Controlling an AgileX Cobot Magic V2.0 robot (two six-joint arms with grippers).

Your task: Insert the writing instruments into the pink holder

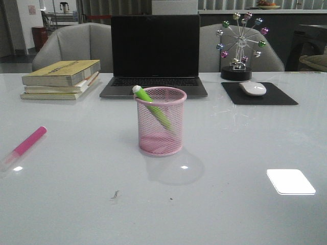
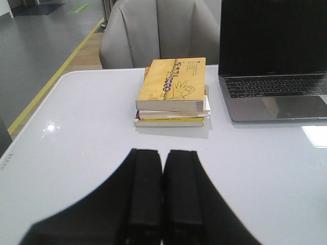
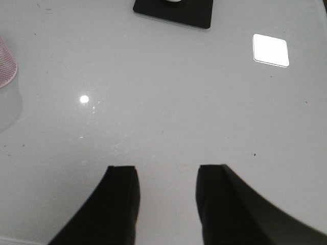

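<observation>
The pink holder (image 1: 161,121) stands mid-table in the front view, and its edge (image 3: 6,69) shows in the right wrist view. The lime green marker (image 1: 153,107) leans inside it, whitish cap end up over the rim. Flat on the table at the far left lies the bright pink marker (image 1: 28,143), whitish cap end toward the front. My left gripper (image 2: 162,153) is shut with nothing between its fingers, above bare table short of the books. My right gripper (image 3: 166,171) is open and empty over bare table. Neither gripper appears in the front view.
A stack of books (image 1: 61,79) sits at the back left, an open laptop (image 1: 154,56) behind the holder. At the back right are a black mouse pad (image 1: 260,94) with a white mouse (image 1: 253,88) and a ferris-wheel ornament (image 1: 240,46).
</observation>
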